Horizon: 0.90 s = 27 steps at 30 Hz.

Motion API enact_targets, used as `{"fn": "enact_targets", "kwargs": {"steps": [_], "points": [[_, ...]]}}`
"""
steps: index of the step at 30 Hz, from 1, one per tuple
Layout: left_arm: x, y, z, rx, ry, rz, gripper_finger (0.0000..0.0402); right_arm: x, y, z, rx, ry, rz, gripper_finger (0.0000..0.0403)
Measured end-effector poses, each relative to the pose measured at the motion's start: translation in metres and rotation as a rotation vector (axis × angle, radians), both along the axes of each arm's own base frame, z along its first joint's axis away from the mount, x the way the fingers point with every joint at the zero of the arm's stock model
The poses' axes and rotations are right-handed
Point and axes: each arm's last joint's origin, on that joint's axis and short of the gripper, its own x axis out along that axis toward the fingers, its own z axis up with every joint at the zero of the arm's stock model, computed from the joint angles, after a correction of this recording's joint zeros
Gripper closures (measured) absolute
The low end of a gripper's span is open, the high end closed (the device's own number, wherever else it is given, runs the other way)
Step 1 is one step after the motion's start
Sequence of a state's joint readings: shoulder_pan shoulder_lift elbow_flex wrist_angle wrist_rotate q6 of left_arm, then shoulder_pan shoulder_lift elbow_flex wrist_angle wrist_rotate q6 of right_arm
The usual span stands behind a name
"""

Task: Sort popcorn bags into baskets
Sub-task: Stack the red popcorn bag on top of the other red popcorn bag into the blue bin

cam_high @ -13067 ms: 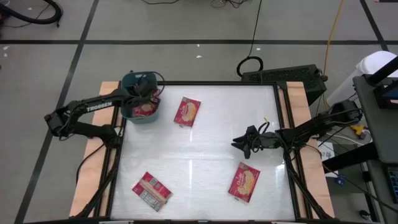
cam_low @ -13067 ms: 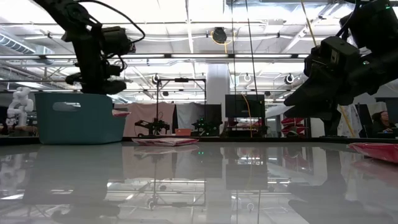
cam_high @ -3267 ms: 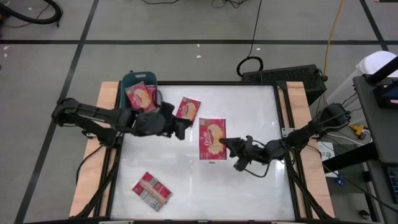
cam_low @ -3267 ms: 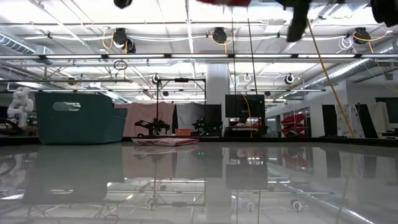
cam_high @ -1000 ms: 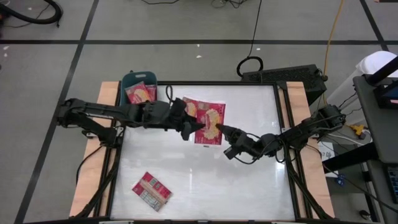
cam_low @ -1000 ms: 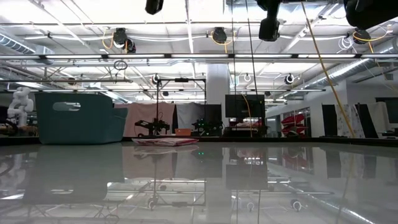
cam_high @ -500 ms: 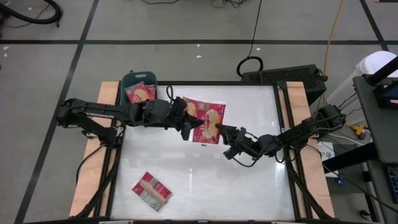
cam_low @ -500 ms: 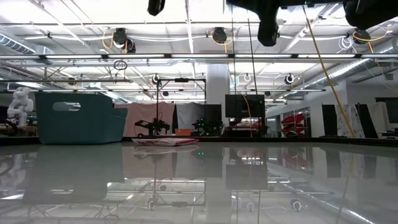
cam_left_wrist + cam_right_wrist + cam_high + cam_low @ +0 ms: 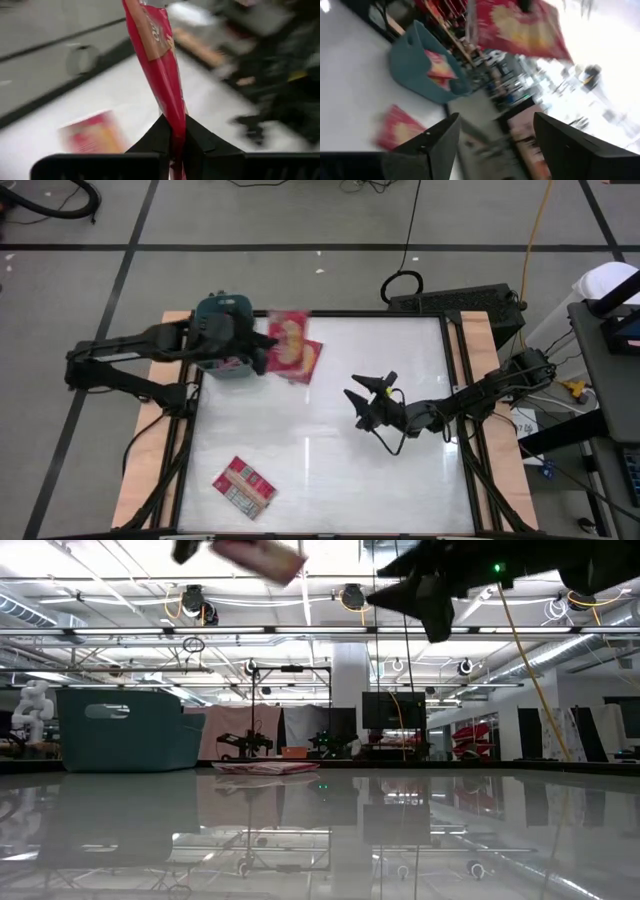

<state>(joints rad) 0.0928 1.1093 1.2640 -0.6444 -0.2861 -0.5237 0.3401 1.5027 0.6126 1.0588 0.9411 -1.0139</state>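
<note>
Now airborne: a flat red foil popcorn bag [image 9: 285,340] pinched by its edge in the closed left end effector [image 9: 172,137], near the teal plastic basket [image 9: 222,308].
Light and floppy, it probably hangs best gripped at a seam; right end effector [image 9: 366,394] gapes empty over the white counter [image 9: 330,470].

Setting: robotics lab in an open industrial hall. Evidence: exposed ceiling trusses [image 9: 300,632] with strip lighting and hanging cables; white humanoid robot figure [image 9: 30,705] at far side; black equipment frames and a dark monitor [image 9: 392,710] behind; grey floor with black tape lines [image 9: 300,248]; glossy white counter [image 9: 320,450] on a wooden base.
</note>
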Motion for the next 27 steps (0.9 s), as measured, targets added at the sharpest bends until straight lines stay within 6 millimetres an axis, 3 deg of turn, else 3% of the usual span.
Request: {"fn": "enact_targets", "kwargs": {"steps": [5,9,13,20,27], "points": [[-0.044,0.014,-0.004,0.075,0.183,0.241,0.0374,-0.009,-0.002,-0.017,0.289,-0.144,0.085,0.0164],[-0.065,0.025,-0.007,0.073,0.247,0.354,0.0373,-0.016,-0.003,-0.028,0.441,-0.196,0.128,0.017],[-0.076,0.038,-0.018,0.071,0.296,0.438,0.0372,-0.022,-0.005,-0.038,0.537,-0.22,0.137,0.0172],[-0.091,0.067,-0.056,-0.019,0.438,0.64,0.0372,-0.03,-0.004,-0.048,0.579,-0.209,0.144,0.0172],[-0.101,0.083,-0.082,-0.131,0.515,0.643,0.0371,-0.032,-0.003,-0.049,0.566,-0.193,0.146,0.0172]]}}
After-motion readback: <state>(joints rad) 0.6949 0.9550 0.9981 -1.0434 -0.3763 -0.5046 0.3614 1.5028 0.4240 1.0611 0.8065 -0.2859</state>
